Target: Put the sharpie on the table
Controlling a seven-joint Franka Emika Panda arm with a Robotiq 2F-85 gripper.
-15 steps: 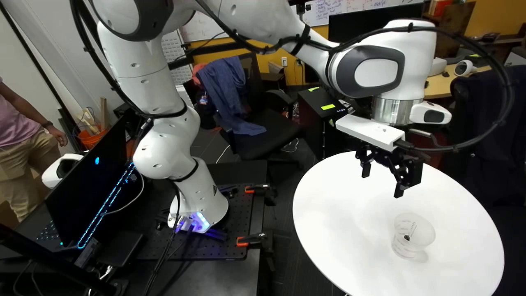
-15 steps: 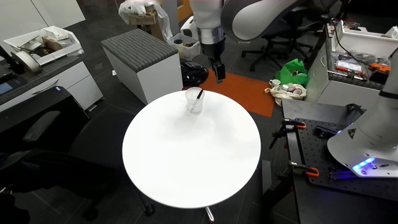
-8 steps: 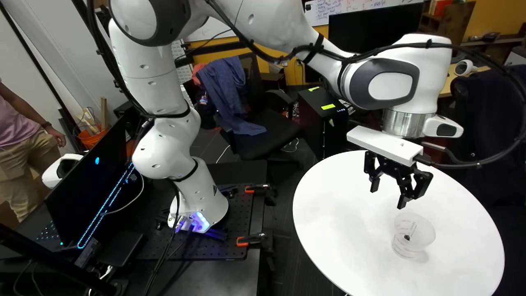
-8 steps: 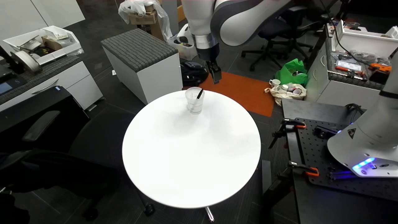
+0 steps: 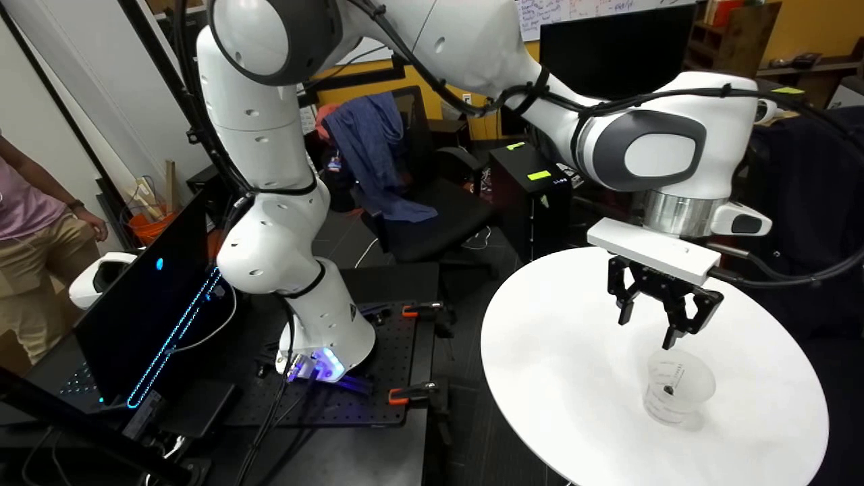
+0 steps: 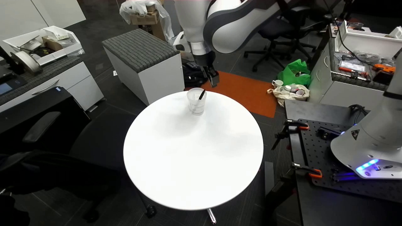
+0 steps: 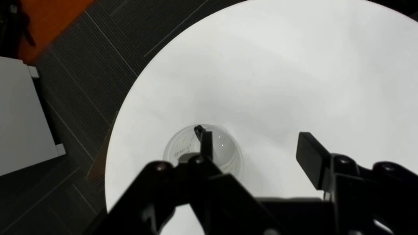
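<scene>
Wrist view: one sharpie, dark, is leaning inside the clear cup on the worktop, cup wall apparently propping it aslant; gripper, jaws spread, is hanging above the cup, presumably for pinching the sharpie's upper end.

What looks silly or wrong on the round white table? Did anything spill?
Nothing really stands out. The clear cup stands upright on the table, with no spill or damage that I can see. The sharpie leans inside the cup, but that looks normal: slim things often tip sideways in a roomy cup.
</scene>
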